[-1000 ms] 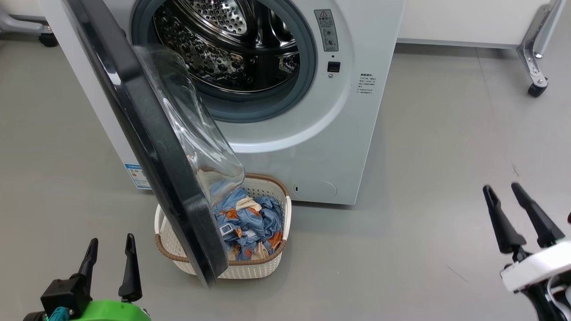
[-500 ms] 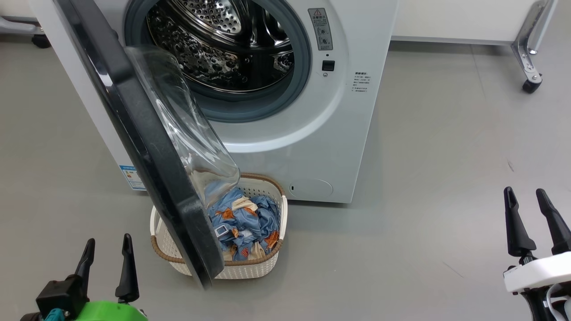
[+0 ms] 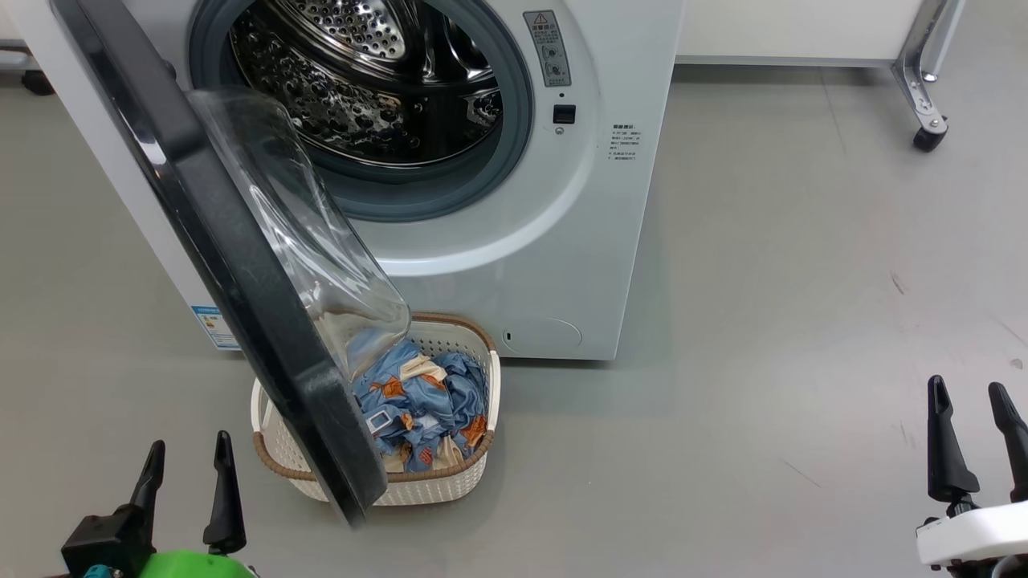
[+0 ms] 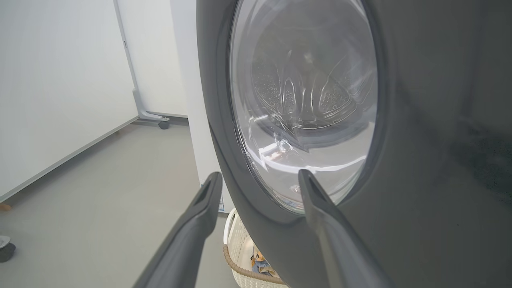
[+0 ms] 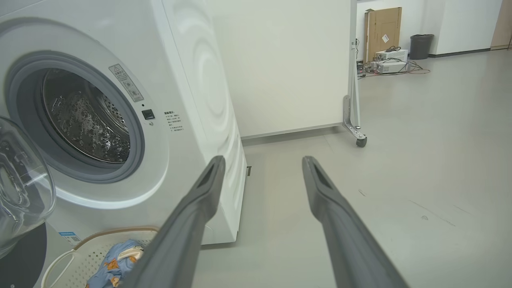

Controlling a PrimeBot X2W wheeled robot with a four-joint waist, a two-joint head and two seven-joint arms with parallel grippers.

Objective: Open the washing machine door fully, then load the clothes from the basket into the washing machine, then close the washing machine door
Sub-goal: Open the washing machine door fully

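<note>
We see the washing machine door (image 3: 233,265) standing open above the basket (image 3: 434,490) of clothes (image 3: 426,397). Our left claw (image 3: 189,441) and right claw (image 3: 967,385) are spread, holding nothing.

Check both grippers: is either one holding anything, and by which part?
Nothing is held. The left gripper and the right gripper both stand open and empty; the clothes lie in the basket.

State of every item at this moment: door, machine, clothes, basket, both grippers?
basket: upright on the floor
clothes: bundled in the basket
washing machine door: open, hanging over the basket
washing machine: no clothes visible in drum
left gripper: fingers apart, empty
right gripper: fingers apart, empty
</note>
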